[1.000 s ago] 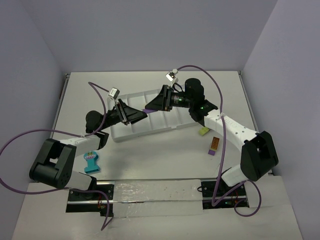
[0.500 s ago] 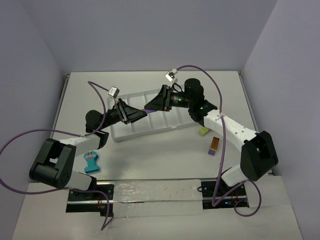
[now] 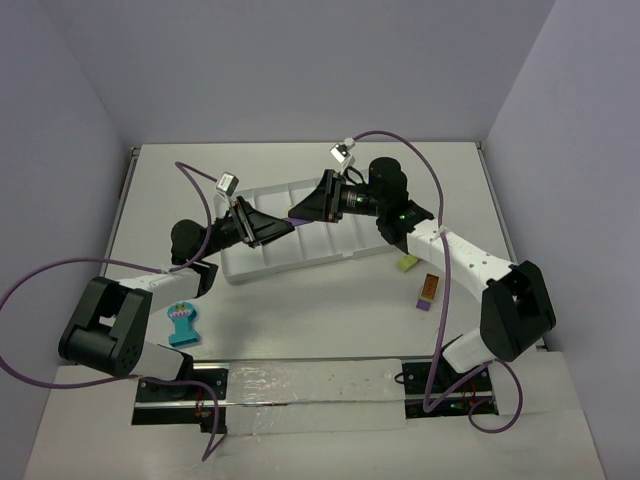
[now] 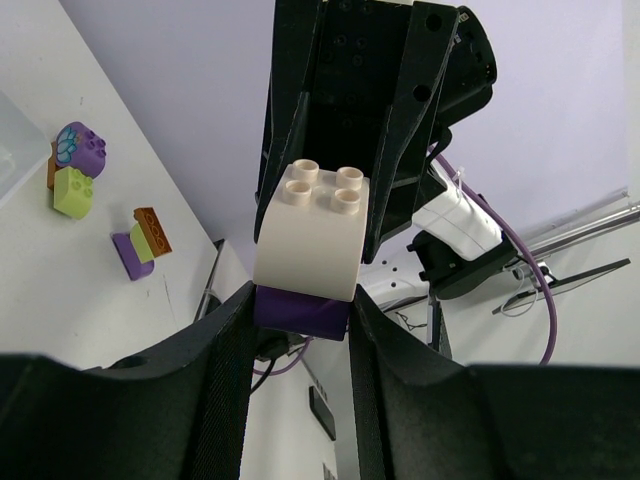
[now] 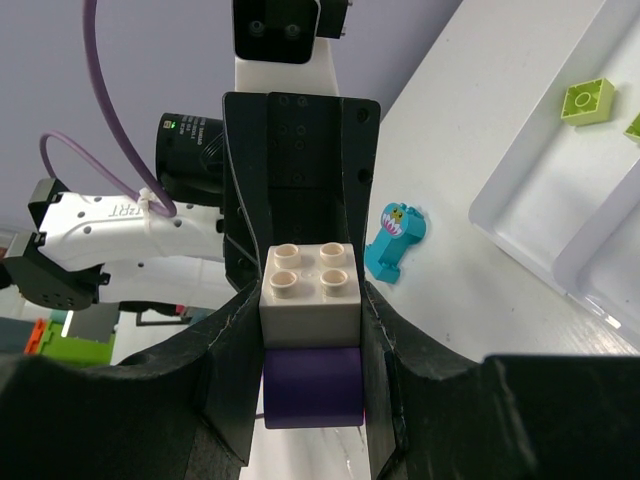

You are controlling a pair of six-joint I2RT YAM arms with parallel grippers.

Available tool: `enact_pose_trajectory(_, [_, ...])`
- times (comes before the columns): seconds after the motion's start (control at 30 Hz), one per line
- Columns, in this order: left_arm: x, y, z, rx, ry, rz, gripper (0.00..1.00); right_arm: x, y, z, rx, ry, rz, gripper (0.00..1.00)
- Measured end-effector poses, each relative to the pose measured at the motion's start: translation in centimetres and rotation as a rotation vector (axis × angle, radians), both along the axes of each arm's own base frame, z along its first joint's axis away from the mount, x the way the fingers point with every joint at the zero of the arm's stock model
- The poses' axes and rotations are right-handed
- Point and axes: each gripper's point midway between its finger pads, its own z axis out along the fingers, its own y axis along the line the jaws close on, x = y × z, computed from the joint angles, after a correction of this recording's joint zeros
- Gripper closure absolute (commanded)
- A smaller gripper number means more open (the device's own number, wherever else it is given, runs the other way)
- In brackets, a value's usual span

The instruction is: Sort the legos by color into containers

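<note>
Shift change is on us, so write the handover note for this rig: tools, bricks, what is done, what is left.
Left tool: closed on the purple end of the tan-and-purple stack, held in the air over the tray.
Right tool: closed on the same stack from the other side.
Done: a lime brick lies in a tray compartment.
Left: split the held stack and sort both halves. The teal piece by the left arm, and the lime clump and orange-brown clump by the right arm, sit unsorted on the table.
</note>
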Motion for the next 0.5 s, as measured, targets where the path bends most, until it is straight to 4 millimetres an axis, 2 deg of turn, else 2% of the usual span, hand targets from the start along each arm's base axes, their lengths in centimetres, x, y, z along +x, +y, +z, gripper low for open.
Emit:
enact_pose_trajectory(0.03, [0.0,0.0,0.0,0.0,0.0,0.0,0.99,0.01,0.0,0.0,0.0,0.0,0.0,0.99])
enact_pose_trajectory(0.13, [0.04,0.01,0.01,-0.001,0.0,0.002,1.0,0.03,-0.01,-0.03,0.0,-0.001,-0.002,0.94])
enact_pose_trajectory(0.23, [0.05,0.0,-0.04,0.0,0.003,0.002,1.0,0.04,-0.02,-0.16,-0.001,0.0,-0.003,0.84])
enact_pose_trajectory(0.33, [0.03,0.02,-0.12,0.0,0.005,0.003,1.0,0.04,-0.02,-0.18,-0.002,-0.002,-0.003,0.69])
enact_pose_trajectory(0.5, [-0.07,0.06,-0.47,0.003,0.012,0.006,1.0,-0.02,-0.05,-0.47,-0.013,0.001,-0.002,0.61])
